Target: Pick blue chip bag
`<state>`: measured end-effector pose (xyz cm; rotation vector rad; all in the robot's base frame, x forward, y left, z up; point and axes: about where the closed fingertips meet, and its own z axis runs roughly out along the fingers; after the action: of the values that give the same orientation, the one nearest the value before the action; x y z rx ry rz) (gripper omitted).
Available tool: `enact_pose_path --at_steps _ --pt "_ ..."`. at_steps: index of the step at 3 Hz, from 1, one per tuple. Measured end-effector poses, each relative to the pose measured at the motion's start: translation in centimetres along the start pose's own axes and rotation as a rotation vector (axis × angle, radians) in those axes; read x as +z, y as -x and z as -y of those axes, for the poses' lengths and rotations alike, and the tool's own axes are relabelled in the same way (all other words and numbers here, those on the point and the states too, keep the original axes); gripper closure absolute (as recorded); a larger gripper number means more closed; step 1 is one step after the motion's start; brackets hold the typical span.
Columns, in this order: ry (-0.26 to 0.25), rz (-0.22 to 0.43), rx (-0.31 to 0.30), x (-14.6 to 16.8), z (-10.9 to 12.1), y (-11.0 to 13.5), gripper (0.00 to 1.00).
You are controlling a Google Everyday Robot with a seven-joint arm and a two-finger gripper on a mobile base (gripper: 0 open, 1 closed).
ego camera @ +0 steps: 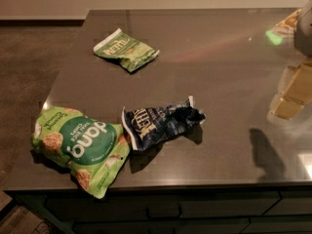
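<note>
The blue chip bag [161,122] lies crumpled on the dark grey counter [219,57], near its front edge and a little left of centre. It is dark navy with white block lettering and a white edge. My gripper [292,94] is at the right edge of the view, above the counter and well to the right of the bag. It is apart from the bag and holds nothing that I can see. Its shadow [265,152] falls on the counter below it.
A large bright-green "dang" bag [78,147] lies at the front left, its corner touching the blue bag. A small light-green bag [126,49] lies further back on the left. The counter's front edge runs beneath the large green bag's lower corner, which sticks out over it. Floor lies to the left.
</note>
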<state>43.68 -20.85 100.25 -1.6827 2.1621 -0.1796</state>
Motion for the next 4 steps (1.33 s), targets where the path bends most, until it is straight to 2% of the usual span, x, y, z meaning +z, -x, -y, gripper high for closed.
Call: enact_pose_path --at_steps 1,2,4 --pt "0.0 0.0 0.0 0.0 0.0 0.0 0.0" --pt "0.018 0.02 -0.026 0.3 0.1 1.2 0.0" --pt "0.1 0.05 -0.126 4.9 -0.1 6.2 0.0"
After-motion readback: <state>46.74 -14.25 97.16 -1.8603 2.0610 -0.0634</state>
